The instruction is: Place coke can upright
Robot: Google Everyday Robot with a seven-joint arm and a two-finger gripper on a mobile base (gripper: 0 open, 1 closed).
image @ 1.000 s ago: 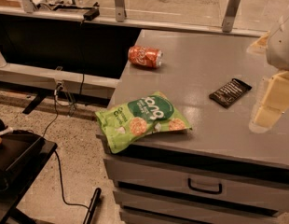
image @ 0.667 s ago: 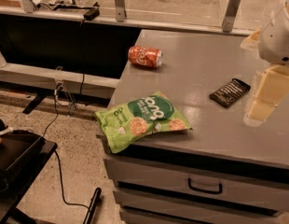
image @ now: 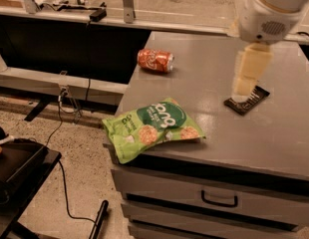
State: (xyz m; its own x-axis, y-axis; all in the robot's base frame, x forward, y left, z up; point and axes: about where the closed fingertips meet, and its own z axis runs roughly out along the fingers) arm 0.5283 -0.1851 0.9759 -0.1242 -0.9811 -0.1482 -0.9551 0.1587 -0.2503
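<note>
Grey bench (image: 194,78) with drawers below, speckled floor to its left with a black cable (image: 65,188) trailing across it.

Labels: coke can (image: 155,60) shows white script on red-orange, too soft to read letter by letter. Green snack bag (image: 152,127) has white lettering on a dark green patch, not legible for sure, plus pictures of round crackers. Dark wrapped bar (image: 247,99) shows no readable print.

Count on the bench: 1 can, 1 bag, 1 bar. Three drawer fronts visible, and the top one has a dark handle (image: 219,199).

Coke can lies on its side near the far left edge of the bench, silver end facing right. It sits well apart from the bag, which lies at the near left corner and overhangs the edge a bit.

Claw (image: 240,91) hangs from the white arm (image: 269,9) at the right, pointing down, tip right over the left end of the bar. Contact with the bar: can't tell. It's open. Nothing seen in its grip. It's well apart from the can.
</note>
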